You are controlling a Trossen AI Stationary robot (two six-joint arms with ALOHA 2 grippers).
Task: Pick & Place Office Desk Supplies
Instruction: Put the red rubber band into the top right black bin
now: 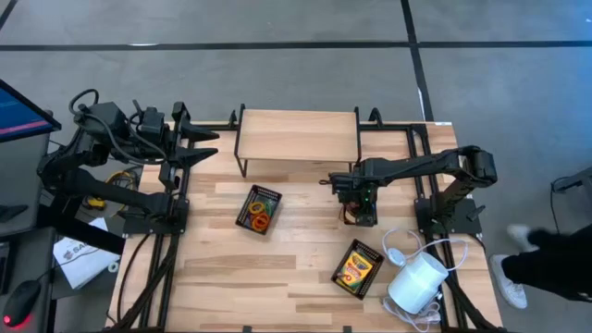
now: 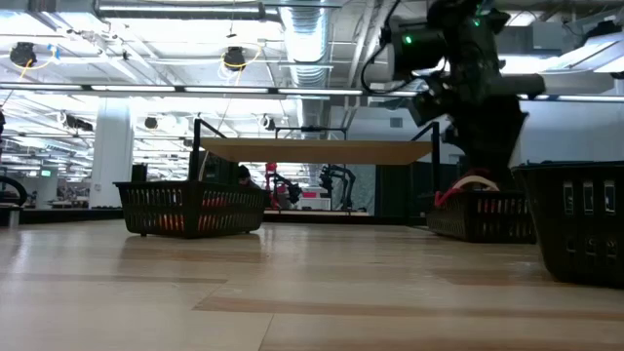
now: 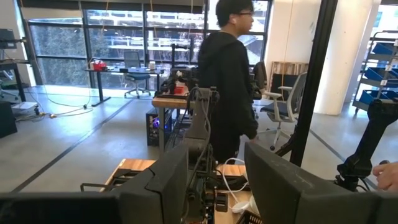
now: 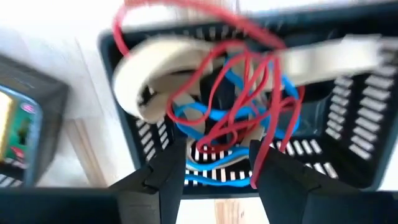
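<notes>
Wooden planks form the desk (image 1: 296, 268), with a raised wooden shelf (image 1: 298, 135) at its far edge and a grey floor around it. A tangle of red, blue and pale elastic loops (image 4: 233, 102) is seen in a black mesh tray (image 1: 363, 209) right of centre, directly under the right end effector (image 4: 217, 177). The fingers of that end effector are parted, with strands of the loops lying between and just ahead of the tips; whether any strand is actually gripped cannot be told, since one red loop is draped up over the tray rim. The loops have no clear long axis, so a straight vertical approach is judged to be what the coming move turns on. More loops, orange, yellow and red, are held in a second tray (image 1: 259, 210) near the middle of the desk, and a yellow-and-green crayon box (image 1: 357, 267) is lodged in a third tray nearer the front. Beside it stands a white cylinder (image 1: 418, 283) with its cord. The right arm is plainly nearer to most of these. The left end effector (image 1: 205, 148) is parked at the far left corner, its fingers partly spread and nothing held. A person in dark clothing (image 3: 230, 74) is visible beyond the desk.
</notes>
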